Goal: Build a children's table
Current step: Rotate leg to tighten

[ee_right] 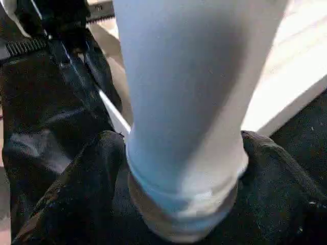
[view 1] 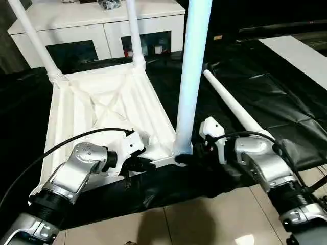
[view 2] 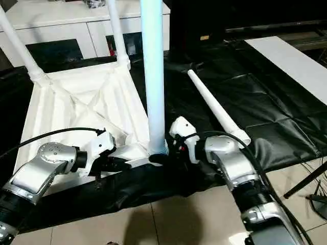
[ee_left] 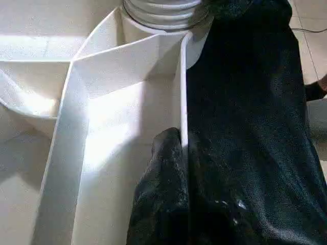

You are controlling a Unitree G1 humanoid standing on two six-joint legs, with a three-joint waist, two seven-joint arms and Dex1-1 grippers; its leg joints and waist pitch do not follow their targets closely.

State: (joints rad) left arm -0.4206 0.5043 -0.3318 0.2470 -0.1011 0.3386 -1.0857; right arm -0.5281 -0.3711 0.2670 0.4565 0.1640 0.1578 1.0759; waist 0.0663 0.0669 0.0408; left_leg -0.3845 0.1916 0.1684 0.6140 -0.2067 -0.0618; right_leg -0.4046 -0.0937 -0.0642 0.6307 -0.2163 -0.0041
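Observation:
The white tabletop (view 1: pixel 102 102) lies upside down on the black cover. Two white legs (view 1: pixel 36 35) (view 1: pixel 134 30) stand in its far corner sockets. A third leg (view 1: pixel 191 76) stands upright in the near right socket. My right gripper (view 1: pixel 186 159) is closed around that leg's base (ee_right: pixel 189 102), with a black finger (ee_right: pixel 87 178) pressed to each side. My left gripper (view 1: pixel 145 164) is shut on the tabletop's near rim (ee_left: pixel 183 102), and its finger (ee_left: pixel 163 168) lies against the inner wall. Another loose leg (view 1: pixel 235 104) lies flat on the cover to the right.
The black-covered work table (view 1: pixel 265 102) extends right and back. A white cabinet (view 1: pixel 76 20) with dark doors stands behind the tabletop. A white panel (view 1: pixel 301 56) lies at the far right. Tiled floor (view 1: pixel 204 219) runs along the near edge, with a black stand leg (view 2: pixel 306 184) at the right.

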